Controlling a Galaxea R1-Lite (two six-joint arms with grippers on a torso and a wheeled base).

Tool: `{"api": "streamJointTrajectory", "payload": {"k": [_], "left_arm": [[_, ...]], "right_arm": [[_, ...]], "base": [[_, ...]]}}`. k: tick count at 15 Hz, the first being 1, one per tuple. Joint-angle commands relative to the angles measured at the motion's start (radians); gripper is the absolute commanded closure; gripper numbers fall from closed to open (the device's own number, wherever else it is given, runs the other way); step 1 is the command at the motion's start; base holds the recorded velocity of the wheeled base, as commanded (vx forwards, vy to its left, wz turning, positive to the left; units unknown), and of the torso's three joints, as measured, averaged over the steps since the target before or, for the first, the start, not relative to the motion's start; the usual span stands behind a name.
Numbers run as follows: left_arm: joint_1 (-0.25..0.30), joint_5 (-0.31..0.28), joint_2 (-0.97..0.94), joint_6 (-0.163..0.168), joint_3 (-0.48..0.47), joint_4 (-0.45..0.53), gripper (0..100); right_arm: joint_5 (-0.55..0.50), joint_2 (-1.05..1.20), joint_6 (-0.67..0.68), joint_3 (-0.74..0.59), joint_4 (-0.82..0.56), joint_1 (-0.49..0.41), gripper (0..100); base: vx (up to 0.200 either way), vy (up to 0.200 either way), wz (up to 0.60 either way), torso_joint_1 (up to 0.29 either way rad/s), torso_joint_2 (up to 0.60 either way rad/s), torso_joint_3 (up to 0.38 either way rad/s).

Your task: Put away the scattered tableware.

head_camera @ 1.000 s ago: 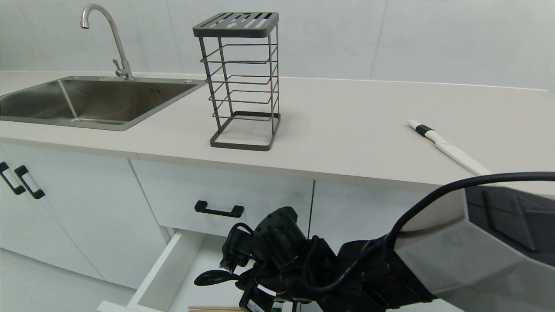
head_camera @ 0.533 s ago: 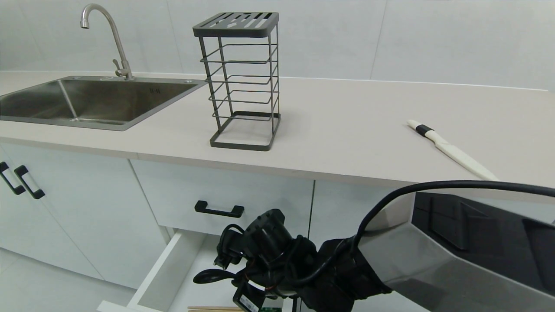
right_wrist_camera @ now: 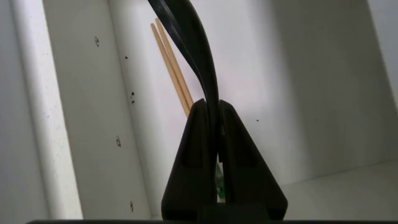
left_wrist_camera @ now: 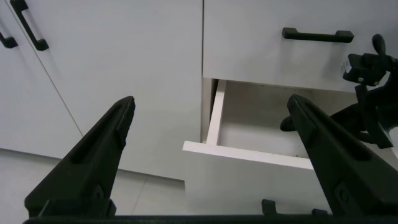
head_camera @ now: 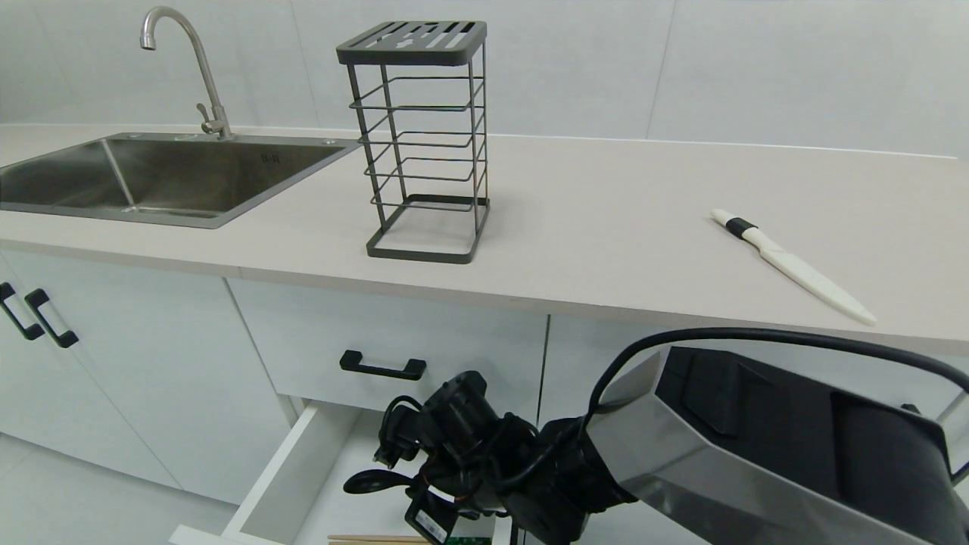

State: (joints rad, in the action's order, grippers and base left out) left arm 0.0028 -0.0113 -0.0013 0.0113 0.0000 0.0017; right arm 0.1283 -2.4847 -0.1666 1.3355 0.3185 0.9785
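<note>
**A:** Where is the tableware sitting right now?

**B:** I am pinching the black spoon in my right claw, with its fingers pressed tight on the handle. I am holding it over the open drawer. The chopsticks are lying on the drawer's floor, just on the near side of the spoon. The knife is lying on the desk, above the drawer and well off to its right.

**A:** And your other claw?

**B:** My left claw is hanging spread wide with nothing in it, facing the drawer's front from the left.

**A:** So how are you handling the drop?

**B:** I am judging that the spoon should be going down low into the drawer before I let go, so it is not clattering or bouncing. I am aiming to lay it alongside the chopsticks, not across them, and well inside the drawer's side wall. I cannot tell whether the bowl is touching the drawer's floor, so I am planning on easing down slowly. I am spreading the fingers only once the spoon is resting, then lifting straight up clear of the drawer's front.
</note>
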Motion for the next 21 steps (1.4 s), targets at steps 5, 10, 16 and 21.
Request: {"api": "streamJointTrajectory", "payload": {"k": [5, 10, 16, 21], "left_arm": [[0.0, -0.001, 0.001, -0.001, 0.0, 0.0, 0], [0.0, 0.001, 0.001, -0.001, 0.0, 0.0, 0], [0.0, 0.001, 0.001, -0.001, 0.0, 0.0, 0], [0.0, 0.001, 0.001, -0.001, 0.0, 0.0, 0]], "right_arm": [[0.002, -0.049, -0.025, 0.045, -0.004, 0.0, 100], [0.002, -0.074, -0.028, 0.077, -0.018, 0.0, 100], [0.002, -0.079, -0.028, 0.093, -0.049, 0.002, 100], [0.002, -0.077, -0.03, 0.093, -0.059, 0.006, 0]], "base": [[0.0, 0.0, 0.0, 0.0, 0.0, 0.0], [0.0, 0.0, 0.0, 0.0, 0.0, 0.0], [0.0, 0.0, 0.0, 0.0, 0.0, 0.0], [0.0, 0.0, 0.0, 0.0, 0.0, 0.0]]}}
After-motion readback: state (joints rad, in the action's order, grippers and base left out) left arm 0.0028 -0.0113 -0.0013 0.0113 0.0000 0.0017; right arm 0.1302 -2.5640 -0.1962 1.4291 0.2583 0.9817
